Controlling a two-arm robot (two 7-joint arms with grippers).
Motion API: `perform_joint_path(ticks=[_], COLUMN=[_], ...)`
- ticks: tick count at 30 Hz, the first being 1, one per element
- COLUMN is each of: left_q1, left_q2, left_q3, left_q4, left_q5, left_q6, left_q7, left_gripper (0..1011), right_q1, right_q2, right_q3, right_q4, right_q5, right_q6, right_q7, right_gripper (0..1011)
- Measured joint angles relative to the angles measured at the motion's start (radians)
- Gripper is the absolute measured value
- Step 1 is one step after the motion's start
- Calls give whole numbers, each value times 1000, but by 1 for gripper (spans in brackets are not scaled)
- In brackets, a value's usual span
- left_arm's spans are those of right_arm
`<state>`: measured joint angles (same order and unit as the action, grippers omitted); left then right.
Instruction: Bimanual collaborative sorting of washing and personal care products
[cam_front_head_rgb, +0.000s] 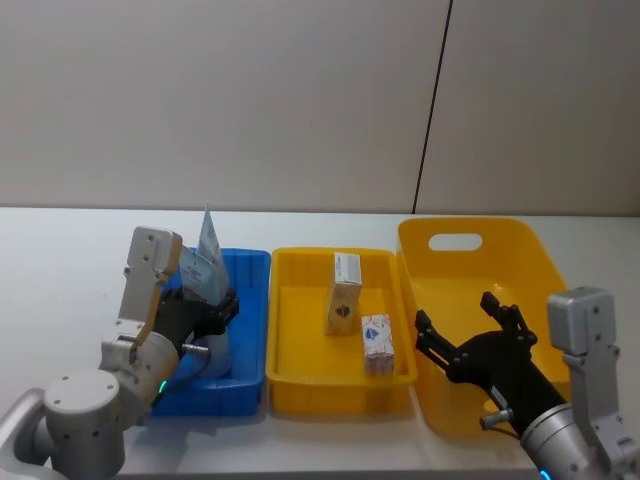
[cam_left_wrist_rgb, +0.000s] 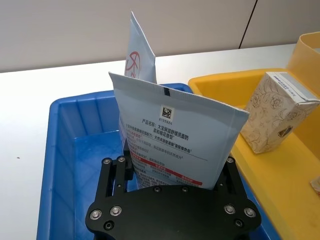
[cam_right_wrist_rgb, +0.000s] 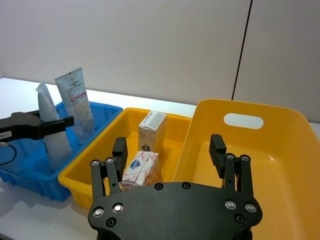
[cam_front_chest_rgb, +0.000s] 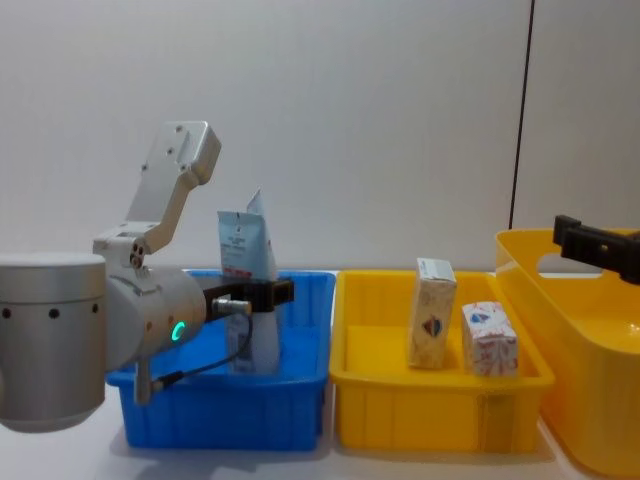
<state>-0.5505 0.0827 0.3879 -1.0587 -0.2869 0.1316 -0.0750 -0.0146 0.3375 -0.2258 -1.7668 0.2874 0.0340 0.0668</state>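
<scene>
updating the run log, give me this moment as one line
left tool: closing on pouch, in blue bin | right tool: open, over large yellow bin | middle yellow tray: carton, small box, both upright

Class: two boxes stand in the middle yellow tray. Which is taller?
The cream carton, farther back; the patterned box in front is shorter. The left hand is closing on a pouch in the blue bin.
</scene>
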Motion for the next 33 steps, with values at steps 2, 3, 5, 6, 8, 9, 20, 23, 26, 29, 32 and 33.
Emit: perform_joint_path(ticks=[2, 3, 5, 6, 8, 9, 20, 23, 26, 29, 32, 33], left_q1=[-1, -2, -3, -3, -4, -4, 19, 37, 61, 89, 107, 120], left_q2=[-1, -1, -1, -2, -2, -2, 15, 30, 47, 65, 76, 84], left_q3=[0, 0, 0, 0, 0, 0, -4, -12, -23, -38, -47, -54], left_q4=[2, 3, 4, 5, 6, 6, -25, -59, -99, -148, -179, -201], left_q5=[0, 0, 1, 1, 1, 1, 6, 6, 3, -4, -12, -17], left_q6=[0, -1, -1, -1, -1, -1, -34, -50, -62, -70, -74, -76], left_q7=[0, 0, -1, -1, -1, -1, -20, -29, -36, -44, -51, -57], left_gripper=[694, 682, 672, 668, 657, 648, 580, 566, 545, 534, 516, 505], right_q1=[0, 0, 0, 0, 0, 0, 0, 0, 0, 0, 0, 0], right_q2=[0, 0, 0, 0, 0, 0, 0, 0, 0, 0, 0, 0], right_q3=[0, 0, 0, 0, 0, 0, 0, 0, 0, 0, 0, 0], right_q4=[0, 0, 0, 0, 0, 0, 0, 0, 0, 0, 0, 0], right_q5=[0, 0, 0, 0, 0, 0, 0, 0, 0, 0, 0, 0], right_q6=[0, 0, 0, 0, 0, 0, 0, 0, 0, 0, 0, 0], right_q7=[0, 0, 0, 0, 0, 0, 0, 0, 0, 0, 0, 0], right_gripper=[1003, 1003, 1003, 1003, 1003, 1003, 1003, 1003, 1003, 1003, 1003, 1003])
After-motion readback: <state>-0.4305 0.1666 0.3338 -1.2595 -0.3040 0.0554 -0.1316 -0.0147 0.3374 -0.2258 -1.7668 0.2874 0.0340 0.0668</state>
